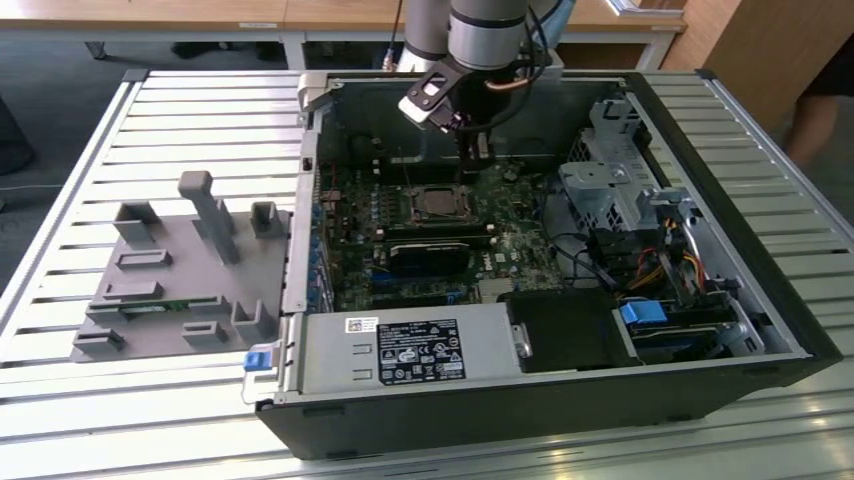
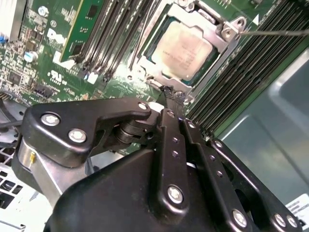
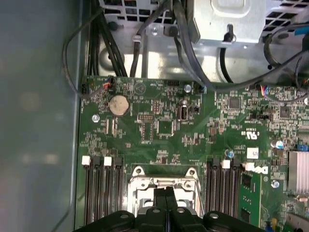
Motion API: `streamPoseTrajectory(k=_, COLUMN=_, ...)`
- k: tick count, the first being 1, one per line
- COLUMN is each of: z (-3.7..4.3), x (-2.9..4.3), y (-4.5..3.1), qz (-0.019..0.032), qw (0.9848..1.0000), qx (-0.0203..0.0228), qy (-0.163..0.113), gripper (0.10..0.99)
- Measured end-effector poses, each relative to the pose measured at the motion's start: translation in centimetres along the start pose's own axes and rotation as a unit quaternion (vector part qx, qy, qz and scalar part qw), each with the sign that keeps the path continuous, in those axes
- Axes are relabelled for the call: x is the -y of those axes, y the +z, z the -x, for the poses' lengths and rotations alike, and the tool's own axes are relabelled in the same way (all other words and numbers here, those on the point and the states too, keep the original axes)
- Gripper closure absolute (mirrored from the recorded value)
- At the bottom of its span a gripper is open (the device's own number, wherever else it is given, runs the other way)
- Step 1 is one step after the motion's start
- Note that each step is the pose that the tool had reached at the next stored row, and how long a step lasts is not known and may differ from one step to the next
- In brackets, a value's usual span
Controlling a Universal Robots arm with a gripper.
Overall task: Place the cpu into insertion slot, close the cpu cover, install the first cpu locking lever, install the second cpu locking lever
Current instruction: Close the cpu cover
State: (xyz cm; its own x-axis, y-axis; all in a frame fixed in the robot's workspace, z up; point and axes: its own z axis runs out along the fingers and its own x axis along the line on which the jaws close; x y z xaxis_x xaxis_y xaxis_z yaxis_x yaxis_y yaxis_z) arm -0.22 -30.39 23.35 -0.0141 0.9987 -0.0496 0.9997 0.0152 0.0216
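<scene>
An open computer case (image 1: 747,330) lies on its side on a slatted metal table (image 1: 80,420), with a robot arm reaching down into it. In the exterior view the gripper (image 1: 471,158) hangs just beside the insertion slot (image 1: 434,205), on the side away from the camera. In the second wrist view the gripper (image 2: 173,93) has its two black fingers pressed flat together, with nothing visible between them. The tips sit right at one edge of the cpu cover (image 2: 219,48); whether they touch it cannot be told. The cpu (image 2: 186,46) lies flat in the slot, its silver-grey top showing through the cover's square window. A thin locking lever (image 2: 275,33) runs out from the cover's corner and is cut off by the picture edge, so it is unclear whether it is latched. In the first wrist view the closed gripper (image 3: 166,193) hides the window of the cpu cover (image 3: 164,181), so only part of the frame shows against the green motherboard (image 3: 164,128). White logo marks are printed on the board, and a black-and-white label (image 1: 416,352) sits on the power supply – its print is too small to make out. A grey fixture (image 1: 174,270) rests on the table at the exterior view's left.
</scene>
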Motion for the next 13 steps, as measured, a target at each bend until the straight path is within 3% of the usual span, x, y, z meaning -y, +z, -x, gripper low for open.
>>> streamPoseTrajectory(k=13, z=-0.03, x=1.32, y=0.03, qz=0.0, qw=1.0, qx=0.0, qy=0.0, gripper=0.965)
